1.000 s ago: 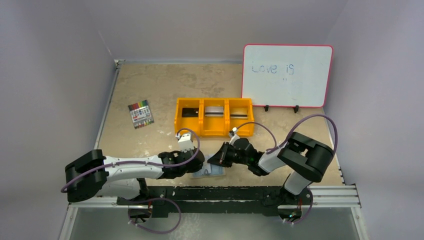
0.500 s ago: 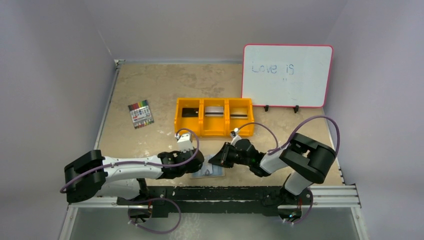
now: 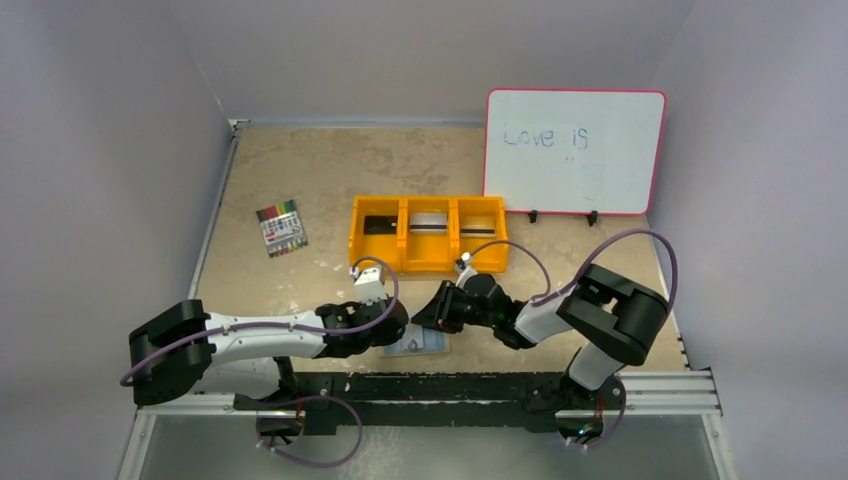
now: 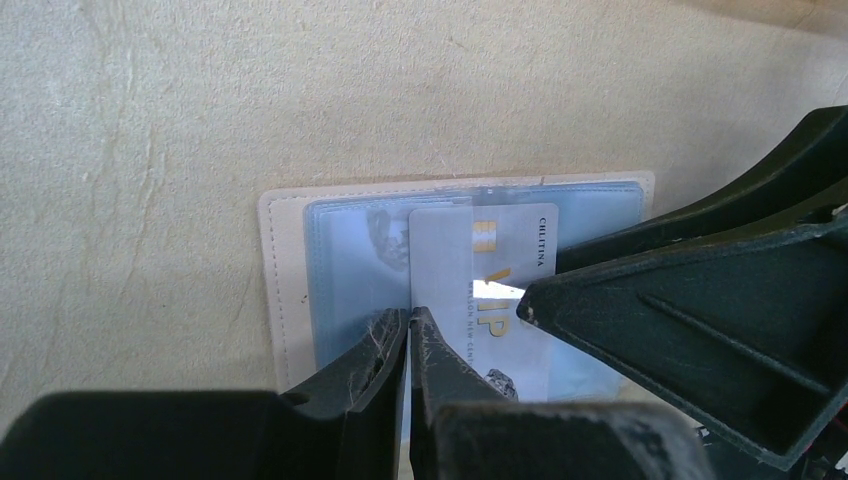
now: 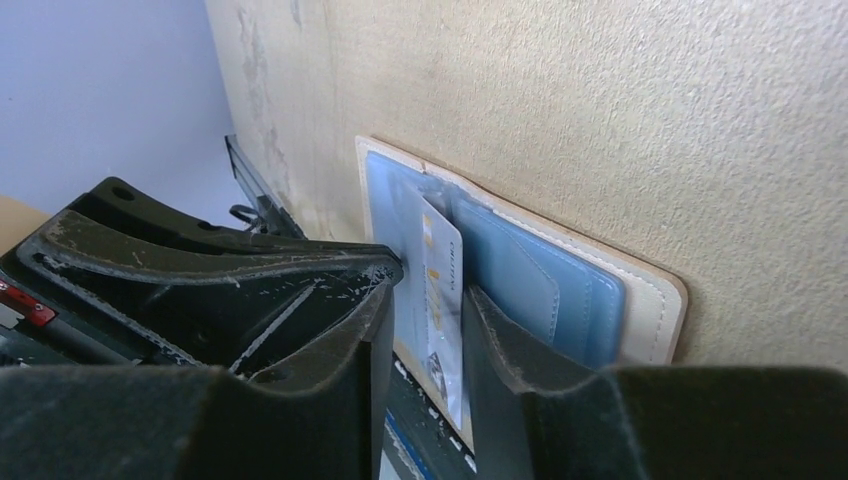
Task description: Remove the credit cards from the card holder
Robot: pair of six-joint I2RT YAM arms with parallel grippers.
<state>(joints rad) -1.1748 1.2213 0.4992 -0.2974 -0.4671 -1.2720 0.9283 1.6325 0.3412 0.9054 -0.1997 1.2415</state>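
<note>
Pale lilac walls close in a tan worktop (image 3: 300, 170). From above, the card holder (image 3: 420, 346) lies open on the arm-base side of the orange tray (image 3: 428, 266), apart from it. The left pincer (image 3: 392, 330) and right pincer (image 3: 428, 316) meet over it.

In the left wrist view, the left pincer's fingers are pressed together. Their tips bear down on the holder's blue panel beside a VIP card (image 4: 480, 250) that sticks partway out of its pocket. They seem to pinch nothing.

In the right wrist view, the right pincer is spread, one finger on either side of the card's raised end, not clamping it.

The step looks like drawing this card free. It should go best if the left tips keep pinning the holder while the right pincer closes squarely on the free end and pulls straight out of the pocket. A skewed pull would likely drag the holder or bend the card.
</note>
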